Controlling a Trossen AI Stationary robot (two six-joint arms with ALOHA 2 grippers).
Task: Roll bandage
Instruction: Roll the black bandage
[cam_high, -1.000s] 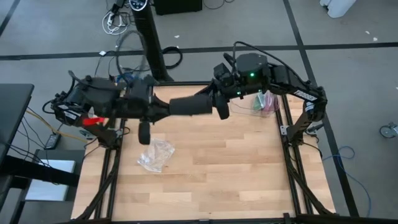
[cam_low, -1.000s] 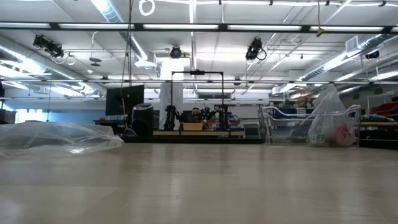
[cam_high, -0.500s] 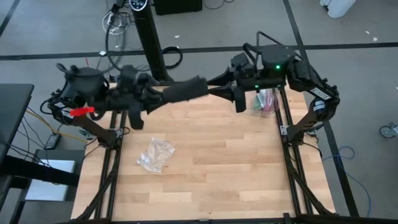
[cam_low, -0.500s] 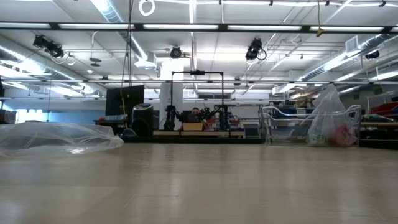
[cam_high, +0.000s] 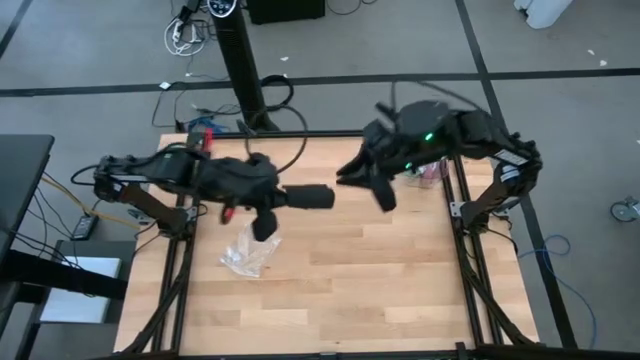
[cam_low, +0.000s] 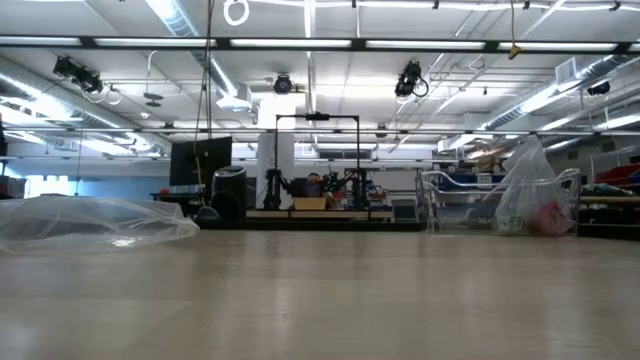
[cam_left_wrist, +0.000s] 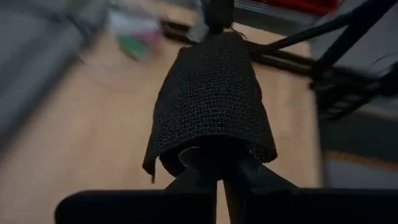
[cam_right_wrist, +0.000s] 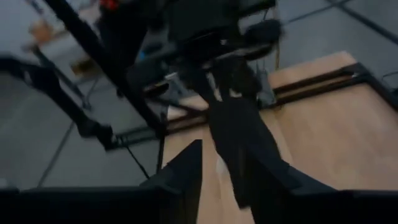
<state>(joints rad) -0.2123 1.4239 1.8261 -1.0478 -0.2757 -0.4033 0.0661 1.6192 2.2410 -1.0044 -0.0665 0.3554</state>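
Your stock: one bandage, two hands, one clear plastic bag, one tabletop.

Bandage (cam_left_wrist: 211, 106) held above the tabletop (cam_high: 400, 270), pinched in your left hand (cam_high: 305, 197). Right hand (cam_high: 383, 190) hovers just beside, fingers parted, holding nothing. Clear plastic bag (cam_high: 250, 248) lies below the left hand.

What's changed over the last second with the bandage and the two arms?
The bandage, reaching toward the right gripper a second ago, still sits as a short dark length on the left gripper alone; the right gripper has shifted slightly toward its side. The left arm has come down over the table, above the clear plastic bag. The bag and the bin of items at the back right corner stayed put.
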